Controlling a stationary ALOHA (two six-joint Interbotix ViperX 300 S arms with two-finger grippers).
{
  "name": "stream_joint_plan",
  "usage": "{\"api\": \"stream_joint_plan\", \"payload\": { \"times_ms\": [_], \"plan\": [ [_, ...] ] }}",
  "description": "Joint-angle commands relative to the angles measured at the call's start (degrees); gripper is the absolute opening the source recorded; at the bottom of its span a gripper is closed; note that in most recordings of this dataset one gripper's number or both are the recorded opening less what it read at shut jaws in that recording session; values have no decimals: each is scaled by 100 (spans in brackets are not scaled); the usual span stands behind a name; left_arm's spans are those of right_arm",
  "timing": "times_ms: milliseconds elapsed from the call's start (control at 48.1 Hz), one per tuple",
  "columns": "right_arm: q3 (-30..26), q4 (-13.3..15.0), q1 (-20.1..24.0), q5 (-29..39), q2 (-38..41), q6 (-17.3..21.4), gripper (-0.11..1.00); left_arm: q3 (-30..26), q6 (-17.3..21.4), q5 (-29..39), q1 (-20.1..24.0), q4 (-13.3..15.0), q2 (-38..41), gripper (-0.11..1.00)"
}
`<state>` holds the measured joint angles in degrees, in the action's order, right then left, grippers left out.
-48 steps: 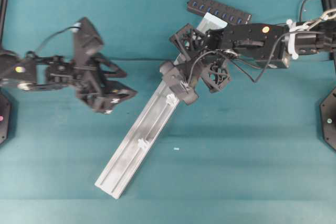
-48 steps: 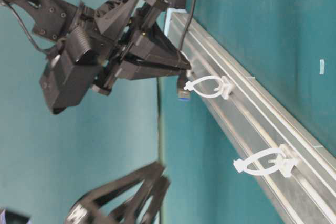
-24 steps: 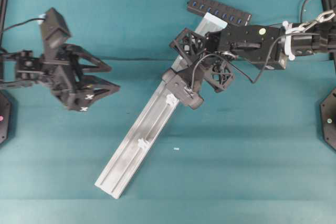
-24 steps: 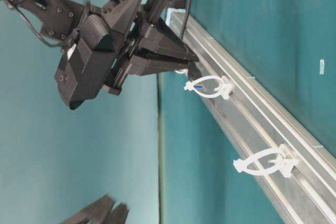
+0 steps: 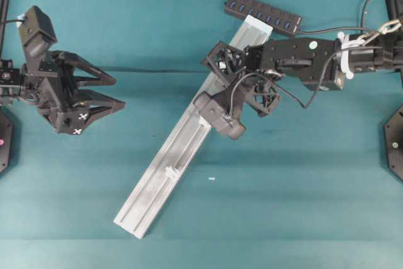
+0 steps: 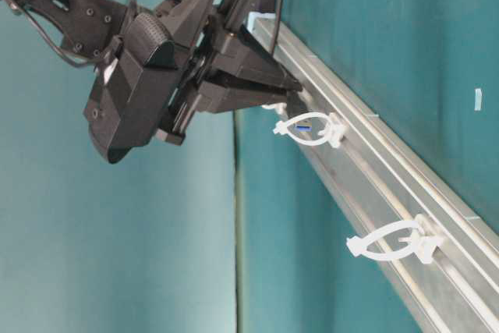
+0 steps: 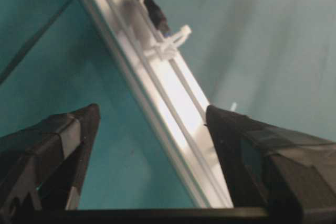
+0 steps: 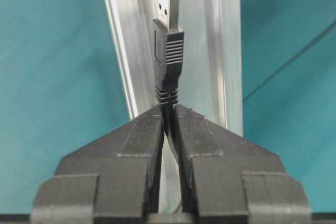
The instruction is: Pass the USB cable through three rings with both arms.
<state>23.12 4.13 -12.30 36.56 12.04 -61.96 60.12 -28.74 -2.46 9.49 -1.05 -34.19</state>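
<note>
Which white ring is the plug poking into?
The ring right below the right gripper; the plug's blue tip shows inside it. The other ring is empty.

We note open teal table (image 5: 271, 206) on both sides of the rail's (image 5: 157, 184) lower half; only a lone ring (image 5: 170, 171) stands up there. The upper half is crowded: right gripper (image 8: 168, 114), pinching the USB cable (image 8: 169, 51), hangs over the rail just short of the middle ring (image 6: 310, 129). The hub (image 5: 263, 12) blocks the rail's top end. Left gripper (image 5: 116, 91), jaws wide, sits well apart at the left edge.
</note>
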Motion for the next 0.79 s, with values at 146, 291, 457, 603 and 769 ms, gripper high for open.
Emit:
{"api": "stream_joint_plan", "payload": {
  "times_ms": [146,291,457,603,769],
  "plan": [
    [0,-18,167,9,53,9,10,-62,9,-26,-9,-18,-193,88],
    [0,-18,229,-18,53,26,10,-62,0,-26,-9,-26,-202,88],
    [-35,-35,281,-141,62,44,10,-62,0,-26,-9,-18,-193,88],
    [-88,-88,316,-211,79,62,10,-62,-35,-26,-9,-18,-176,88],
    [-149,-255,369,-229,79,62,10,-70,-53,-35,-9,-18,-149,88]
  ]
}}
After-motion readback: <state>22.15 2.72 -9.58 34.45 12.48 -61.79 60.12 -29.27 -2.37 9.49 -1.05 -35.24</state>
